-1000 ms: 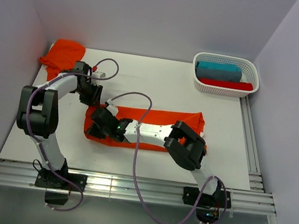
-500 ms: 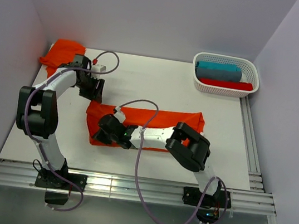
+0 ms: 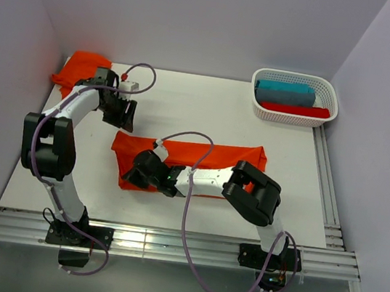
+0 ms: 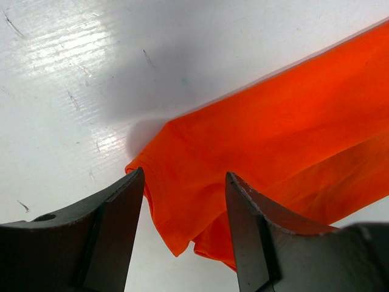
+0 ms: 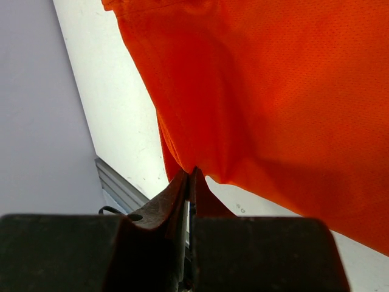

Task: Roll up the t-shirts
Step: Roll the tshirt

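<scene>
One orange t-shirt lies folded into a long strip across the middle of the table. My right gripper is shut on its near left edge; in the right wrist view the closed fingertips pinch a fold of the orange fabric. My left gripper is open just beyond the strip's far left corner. In the left wrist view that corner shows between the spread fingers, untouched. A second orange t-shirt lies bunched at the back left corner.
A white basket at the back right holds a teal cloth and a red cloth. Walls close the left, back and right sides. A metal rail runs along the near edge.
My right gripper has shifted slightly right and nearer with the shirt's left edge in it. My left gripper has drawn back from the strip's far left corner.
</scene>
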Robot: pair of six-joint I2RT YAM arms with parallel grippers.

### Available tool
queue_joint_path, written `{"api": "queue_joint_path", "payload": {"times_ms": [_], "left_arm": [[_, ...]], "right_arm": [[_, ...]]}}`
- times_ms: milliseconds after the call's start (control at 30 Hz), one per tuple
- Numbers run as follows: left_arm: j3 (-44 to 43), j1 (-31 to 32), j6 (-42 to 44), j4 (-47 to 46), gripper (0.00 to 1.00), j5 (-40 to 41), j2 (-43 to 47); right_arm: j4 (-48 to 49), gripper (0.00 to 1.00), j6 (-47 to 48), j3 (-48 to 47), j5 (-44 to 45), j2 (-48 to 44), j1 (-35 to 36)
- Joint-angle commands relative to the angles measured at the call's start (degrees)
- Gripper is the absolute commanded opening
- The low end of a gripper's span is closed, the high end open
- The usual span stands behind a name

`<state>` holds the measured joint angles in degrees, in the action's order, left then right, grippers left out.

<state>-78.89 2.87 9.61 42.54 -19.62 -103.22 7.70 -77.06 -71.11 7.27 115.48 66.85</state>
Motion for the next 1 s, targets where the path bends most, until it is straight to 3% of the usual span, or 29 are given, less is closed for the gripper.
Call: {"api": "queue_joint_path", "payload": {"times_ms": [0, 267, 400, 667, 967], "left_arm": [[-1.09, -0.93, 0.59, 0.87, 0.61, -0.69, 1.53], [-1.09, -12.08, 3.66, 8.06, 0.65, -11.64, 0.92], [0.14, -14.29, 6.47, 11.85, 0.65, -16.49, -1.46], [6.37, -15.71, 5.08, 9.76, 0.65, -22.48, -4.53], [9.37, -15.71, 1.65, 6.42, 0.64, -23.45, -5.24]], "right_arm": [[2.31, 0.0, -0.55, 0.09, 1.52, -1.93, -0.4], [2.49, 0.0, -0.29, 0.36, 1.35, -1.75, -0.4], [2.4, 0.0, -0.46, 0.53, 1.61, -1.84, -0.49], [2.49, 0.0, -0.29, 0.01, 1.35, -1.31, -0.49], [1.52, 0.0, 0.15, -1.48, 1.43, -0.61, -0.49]]}}
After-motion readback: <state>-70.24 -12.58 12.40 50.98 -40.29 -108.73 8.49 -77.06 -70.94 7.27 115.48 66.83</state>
